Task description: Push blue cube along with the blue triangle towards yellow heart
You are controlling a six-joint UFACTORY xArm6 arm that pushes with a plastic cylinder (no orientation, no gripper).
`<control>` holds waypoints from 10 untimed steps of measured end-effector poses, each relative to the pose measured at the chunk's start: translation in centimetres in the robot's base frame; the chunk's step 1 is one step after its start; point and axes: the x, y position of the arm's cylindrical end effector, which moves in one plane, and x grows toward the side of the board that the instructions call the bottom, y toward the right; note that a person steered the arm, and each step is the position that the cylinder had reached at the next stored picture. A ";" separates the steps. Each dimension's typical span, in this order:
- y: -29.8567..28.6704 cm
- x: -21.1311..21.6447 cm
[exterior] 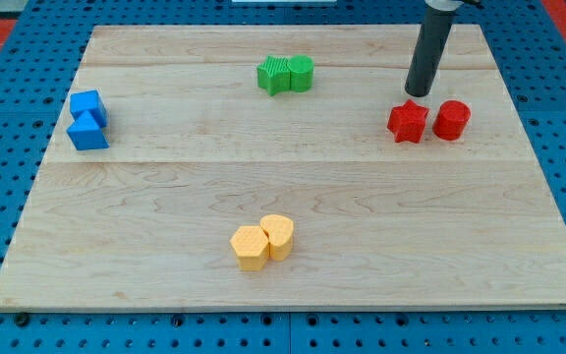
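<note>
nothing pushed yet: blue cube point(87, 104) touching blue triangle point(87, 132) at counter point(165, 197) left, well apart from yellow heart point(277, 235); tip point(417, 93) beside red star point(408, 122); no claw fitted.

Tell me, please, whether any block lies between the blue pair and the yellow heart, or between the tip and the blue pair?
Only the yellow hexagon, touching the heart's left side, lies partly between the blue cube, the blue triangle and the yellow heart. My tip is at the view's far right by the red star; the green blocks sit just above its straight line to the blue pair.
</note>
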 end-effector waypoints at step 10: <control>-37.8 -11.2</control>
